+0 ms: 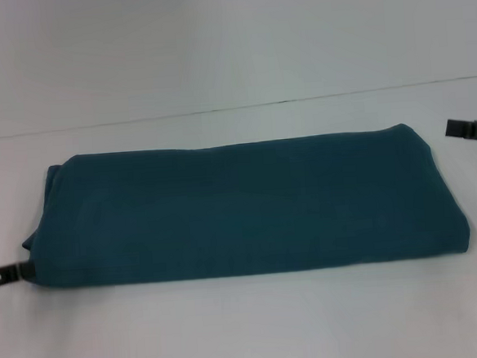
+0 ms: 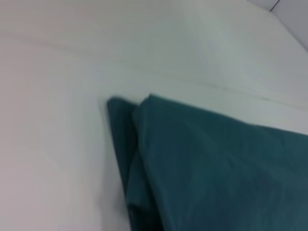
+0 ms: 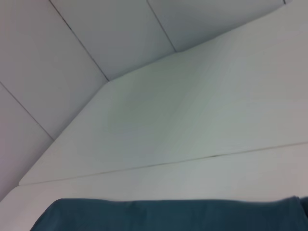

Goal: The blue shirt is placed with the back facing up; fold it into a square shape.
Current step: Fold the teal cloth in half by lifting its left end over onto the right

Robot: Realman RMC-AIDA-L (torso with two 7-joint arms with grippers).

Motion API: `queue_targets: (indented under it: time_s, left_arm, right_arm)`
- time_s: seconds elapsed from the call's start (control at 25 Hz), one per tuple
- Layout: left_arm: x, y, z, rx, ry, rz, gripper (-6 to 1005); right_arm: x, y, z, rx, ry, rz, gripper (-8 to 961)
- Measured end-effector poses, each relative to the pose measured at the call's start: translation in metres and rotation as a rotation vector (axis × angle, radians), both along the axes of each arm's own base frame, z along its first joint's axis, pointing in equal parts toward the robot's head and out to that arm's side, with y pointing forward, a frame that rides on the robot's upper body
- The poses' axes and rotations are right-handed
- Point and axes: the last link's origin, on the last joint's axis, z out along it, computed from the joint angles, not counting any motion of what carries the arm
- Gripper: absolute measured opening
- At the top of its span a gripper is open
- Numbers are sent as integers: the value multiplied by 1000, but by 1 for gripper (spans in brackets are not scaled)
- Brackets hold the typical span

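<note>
The blue shirt lies on the white table as a long folded band, plain side up, its layered edge at the left end. The left wrist view shows that layered corner of the shirt close by; the right wrist view shows only a strip of the shirt along its lower border. My left gripper pokes in at the left edge of the head view, just touching or beside the shirt's near left corner. My right gripper is at the right edge, a little beyond the shirt's far right corner and apart from it.
The white table has a seam line running across behind the shirt. Panelled white walls stand beyond the table's far edge in the right wrist view.
</note>
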Motion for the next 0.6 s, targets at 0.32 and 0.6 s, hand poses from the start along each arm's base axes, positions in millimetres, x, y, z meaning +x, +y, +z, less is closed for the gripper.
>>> queue_targets:
  time_s: [0.32,0.6]
  left_arm:
    - [-7,-4,-16,-77,-50,106,811]
    - [-6,9,-31,-77,-87,134,810]
  right_arm:
    - [-13,14,8,1,-25,43,904]
    - [-18,17,11,0,-41,59,904]
